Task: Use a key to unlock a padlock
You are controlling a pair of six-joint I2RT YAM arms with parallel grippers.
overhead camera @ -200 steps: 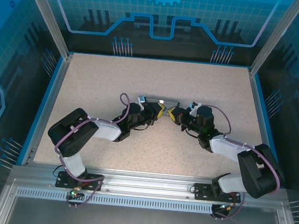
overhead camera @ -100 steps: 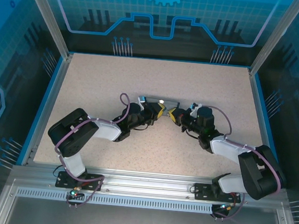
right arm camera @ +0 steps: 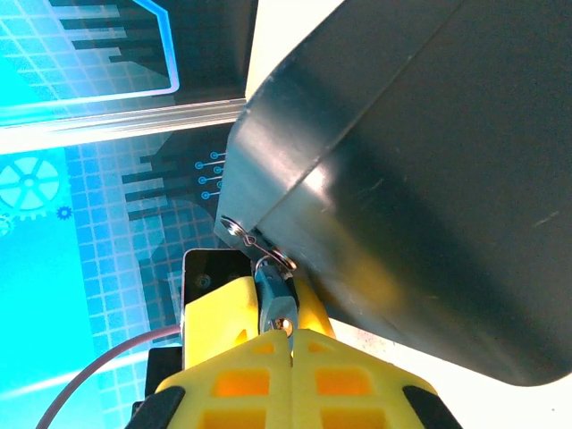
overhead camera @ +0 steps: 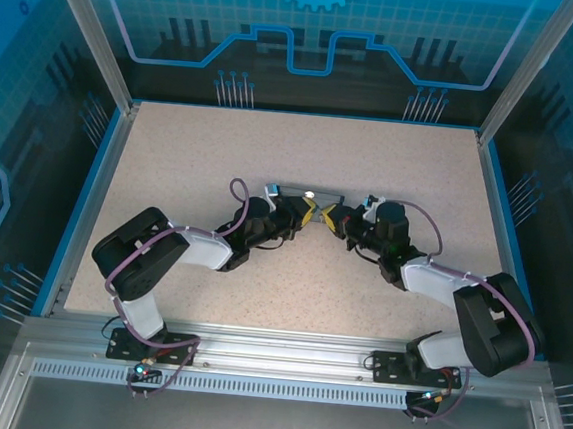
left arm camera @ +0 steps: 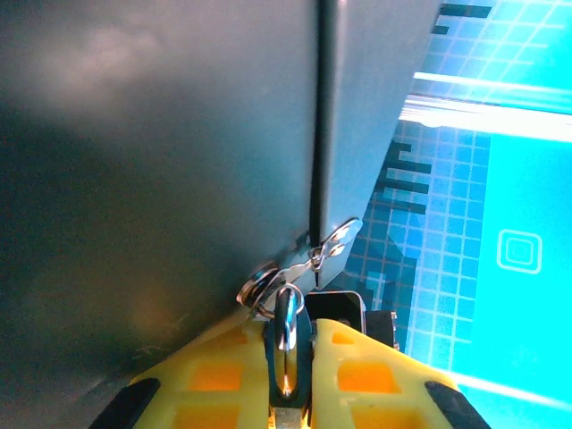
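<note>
1. L gripper (overhead camera: 310,214): my yellow fingers (left arm camera: 223,375) are shut on the padlock (left arm camera: 286,344). Its silvery shackle stands edge-on in the slot betw. them, the loop reaching out to my tips. Lock body: bluish, seen from the R wrist.

2. R gripper (overhead camera: 332,218): my fingers (right arm camera: 232,357) are pressed together. The bluish bit (right arm camera: 273,293) of metal just past the tips is the lock body, held by my L gripper.

3. Ring (left arm camera: 257,290): thin wire. It sits just beyond my L tips, against the left side of the shackle's far end. From the R wrist it sits at the far end of the bluish bit.

4. Box latch: small, flat, grey, joined to the ring. It is up & right of my L tips, lying across the box edge. From the R wrist it is up & left of the tips.

5. Box (left arm camera: 161,179): dark, blurred, v. close ahead of both sets of tips. In the top view it lies just behind the spot where my grippers meet.

6. Grippers together: tip to tip, both arms angled inward. Top view is too small to say whether the tips touch.

7. Table (overhead camera: 201,157): speckled beige, under both arms.
</note>
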